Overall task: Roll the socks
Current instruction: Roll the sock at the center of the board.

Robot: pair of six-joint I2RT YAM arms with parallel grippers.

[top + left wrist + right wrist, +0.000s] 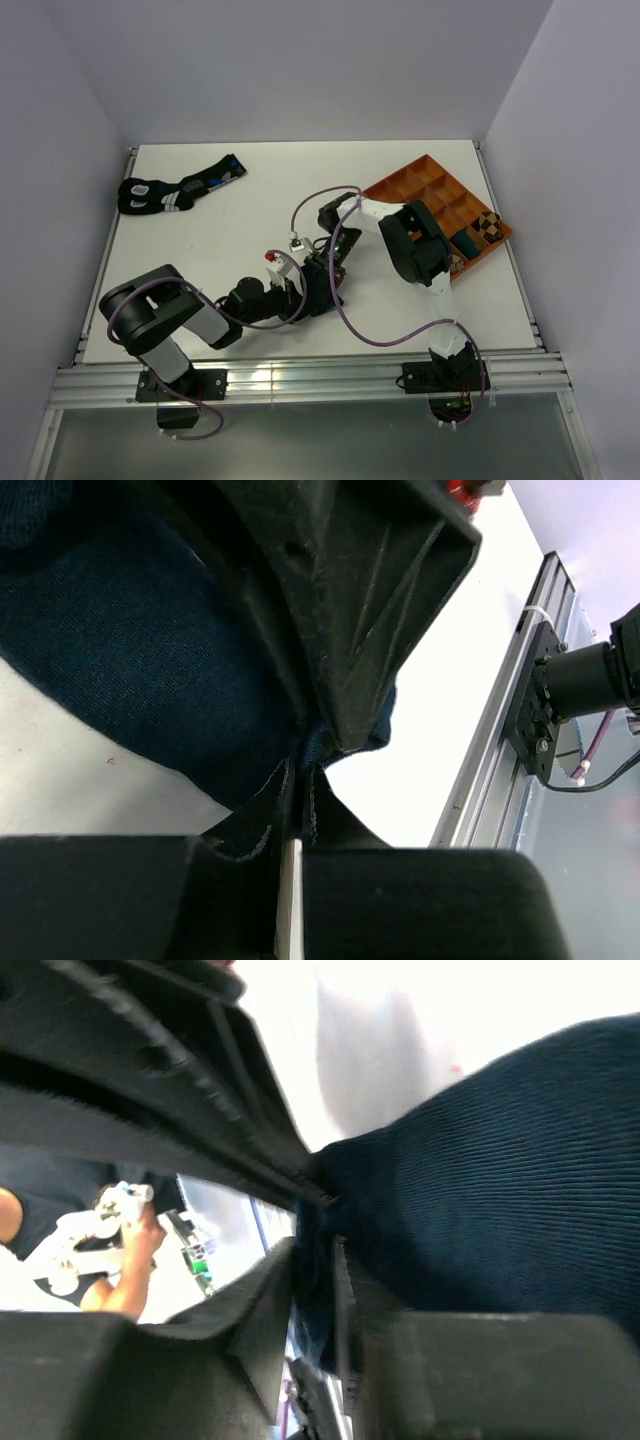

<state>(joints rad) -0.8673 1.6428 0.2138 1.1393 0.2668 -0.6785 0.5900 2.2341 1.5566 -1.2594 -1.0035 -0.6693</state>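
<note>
Both arms reach in toward the middle of the table [250, 215], and the claws meet there tip to tip, a little toward the near edge.

Left claw [300, 780]: fingers drawn together with only a thin slit between them. A fold of the navy sock [150, 660] is nipped at their tips, so I am gripping it by its edge.

Right claw [315, 1255]: fingers close together, with dark navy fabric pinched in the gap. I am gripping the same sock on this side too.

The sock lies on the white table surface. From my left wrist it spreads up and to the left of the pinch. From my right wrist its ribbed knit fills the right of the view. The two pinch points sit just beside each other on one edge. In each wrist view the black body of the other claw crosses the upper part of the frame, right against the fabric. From above, the claws cover most of the sock.

An orange tray [420, 178] with compartments sits at the far right of the table. A tan-and-brown patterned bundle [487, 227] rests in one compartment near its right corner.

A pair of black socks [170, 192] with blue and white markings lies at the far left, well apart from both claws.
</note>
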